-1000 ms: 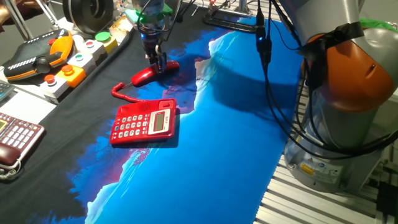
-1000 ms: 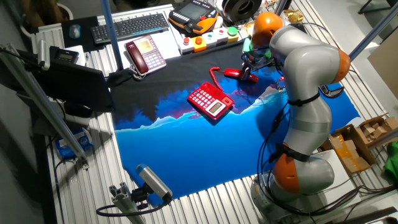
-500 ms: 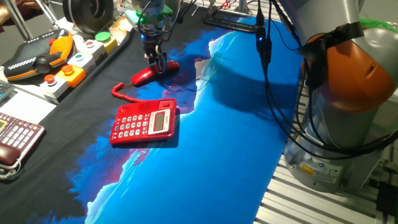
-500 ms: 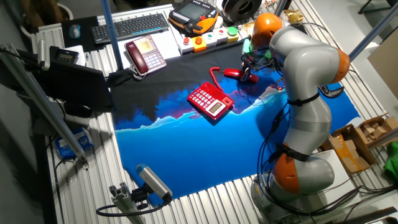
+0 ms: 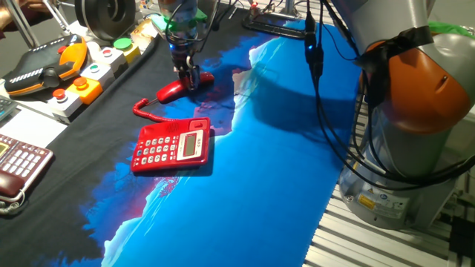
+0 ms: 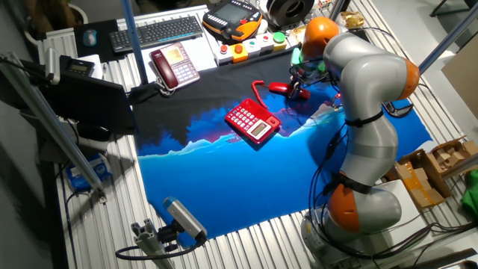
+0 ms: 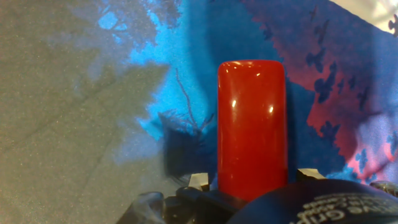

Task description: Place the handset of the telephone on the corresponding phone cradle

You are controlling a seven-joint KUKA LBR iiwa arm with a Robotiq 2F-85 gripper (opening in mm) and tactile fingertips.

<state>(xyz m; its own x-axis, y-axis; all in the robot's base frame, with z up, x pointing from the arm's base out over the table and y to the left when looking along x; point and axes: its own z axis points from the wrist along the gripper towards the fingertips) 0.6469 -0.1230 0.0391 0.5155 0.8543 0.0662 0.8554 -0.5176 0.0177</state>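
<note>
From one fixed view, the two-finger gripper [image 5: 190, 78] stands over the glossy red curved plastic handset [image 5: 175, 88], fingers either side of its middle; how tightly they close cannot be told. The small bright red desk telephone [image 5: 172, 146] lies at 6 o'clock from the handset, apart, joined by the red coiled cord [image 5: 146, 111].

From the other fixed view, the handset [image 6: 279, 87] lies at 1 o'clock from the telephone [image 6: 253, 122], on the black-and-blue patterned cloth [image 6: 246, 179].

In the hand view, the handset [image 7: 251, 124] fills the centre, rising toward 12 o'clock between the dark finger bases.
</note>
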